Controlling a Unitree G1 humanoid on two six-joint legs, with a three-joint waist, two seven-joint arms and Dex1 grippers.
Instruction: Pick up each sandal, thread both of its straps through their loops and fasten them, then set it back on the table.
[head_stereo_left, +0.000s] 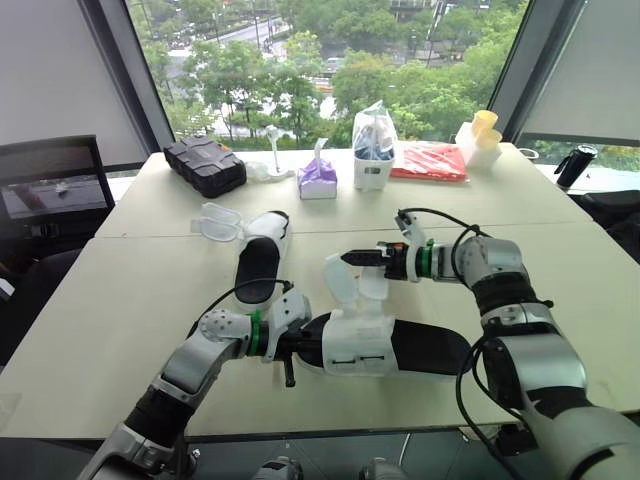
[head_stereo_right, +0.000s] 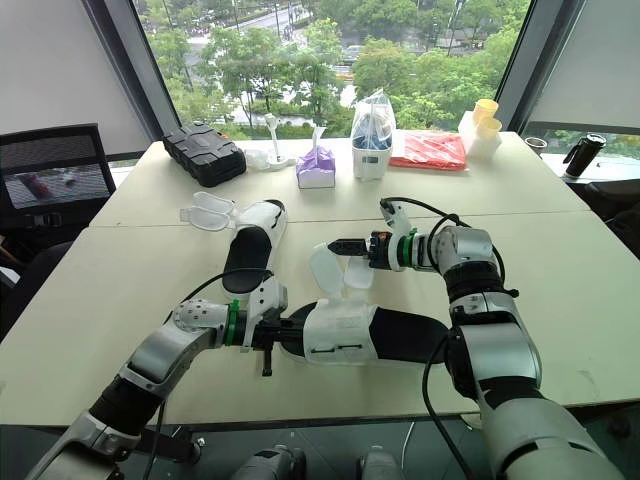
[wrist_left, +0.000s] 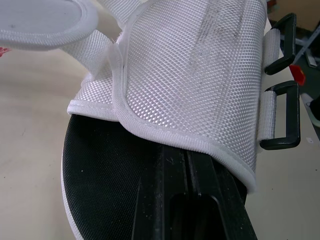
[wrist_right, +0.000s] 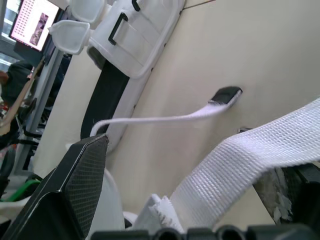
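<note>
The near sandal (head_stereo_left: 400, 348), white upper on a black sole, lies on the near part of the table. My left gripper (head_stereo_left: 296, 345) is shut on its toe end, the black fingers (wrist_left: 192, 200) clamping the sole under the white upper (wrist_left: 190, 75). Two black loops (wrist_left: 280, 117) stand empty at the upper's side. My right gripper (head_stereo_left: 348, 258) hovers just behind this sandal, open, with a white strap (wrist_right: 260, 150) running between its fingers (wrist_right: 75, 185). Two strap flaps (head_stereo_left: 340, 282) stand up loose below it. The second sandal (head_stereo_left: 262, 255) lies farther back on the left, straps undone.
Loose white straps lie beside the second sandal. Along the far side stand a black case (head_stereo_left: 205, 165), a purple tissue box (head_stereo_left: 318, 180), a white bagged container (head_stereo_left: 372, 150), a red packet (head_stereo_left: 430, 160) and yellow cups (head_stereo_left: 485, 130). A chair (head_stereo_left: 55, 190) is at the left.
</note>
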